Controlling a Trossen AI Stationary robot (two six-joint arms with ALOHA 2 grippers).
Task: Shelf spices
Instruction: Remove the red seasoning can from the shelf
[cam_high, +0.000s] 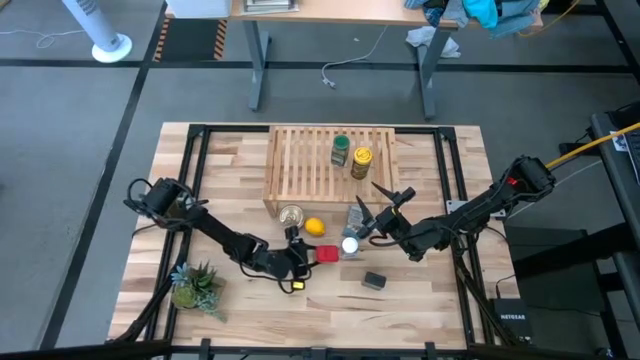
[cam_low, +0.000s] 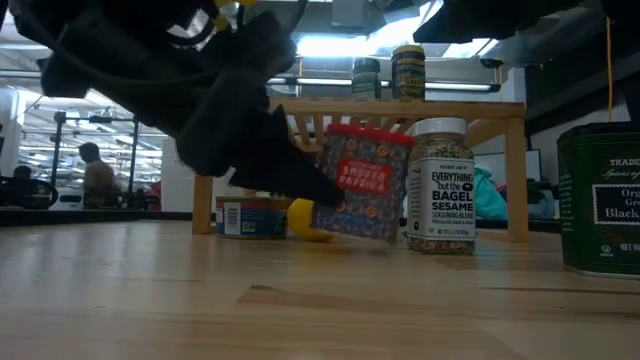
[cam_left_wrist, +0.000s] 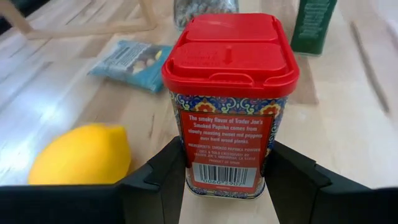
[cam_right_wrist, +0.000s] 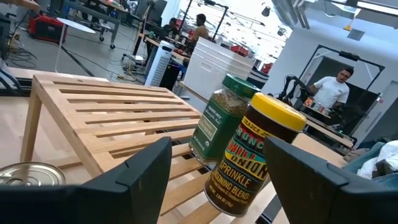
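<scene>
- The left arm reaches from the table's left edge toward its middle front, slung low over the top.
- The left gripper (cam_high: 312, 255) has its two dark fingers (cam_left_wrist: 163, 177) closed against opposite sides of the red-lidded patterned rectangular tin (cam_left_wrist: 230, 99), which leans in the low view.
- The right arm stretches in from the right edge, elbow bent, wrist raised.
- The right gripper (cam_high: 380, 205) hangs above the table with its dark fingers (cam_right_wrist: 140, 171) spread, nothing between them.

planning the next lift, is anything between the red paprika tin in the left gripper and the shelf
The lemon and silver round tin lie between the red tin, gripped by the left gripper, and the shelf. Lifted over them, nothing else visible blocks it.
</scene>
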